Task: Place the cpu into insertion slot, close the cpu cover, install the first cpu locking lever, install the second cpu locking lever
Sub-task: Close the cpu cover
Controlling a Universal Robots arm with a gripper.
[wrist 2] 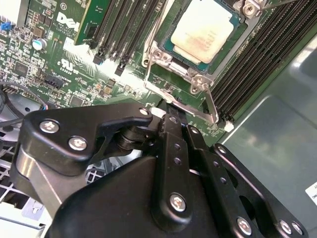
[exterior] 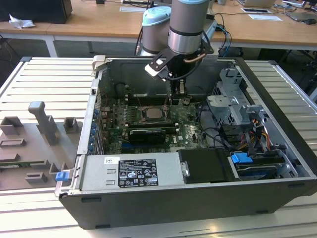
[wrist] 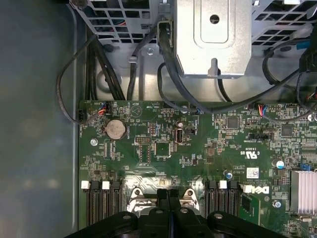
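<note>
The cpu (wrist 2: 202, 30), a square chip with a pale metal top, lies flat in the insertion slot (exterior: 142, 118) on the green board; it also shows as the cpu (exterior: 151, 114). The silvery cpu cover (wrist 2: 157, 54) stands open at the socket's side. A thin silver locking lever (wrist 2: 212, 106) runs along the socket's edge. My gripper (wrist 2: 171, 119) hangs low over the board right beside that lever, its two black fingers pressed together, shut. I cannot tell whether the fingertips touch the lever. The gripper (exterior: 173, 99) sits just to the exterior view's right of the socket, and the gripper (wrist: 168, 194) stands between the memory slots.
Black memory slots (wrist 2: 257, 54) flank the socket. A metal drive cage (exterior: 233, 104) with cables (wrist: 173, 84) stands on the exterior view's right, and a power supply (exterior: 131, 171) at the front. Case walls ring the board. Grey fixtures (exterior: 44, 124) lie outside, on the exterior view's left.
</note>
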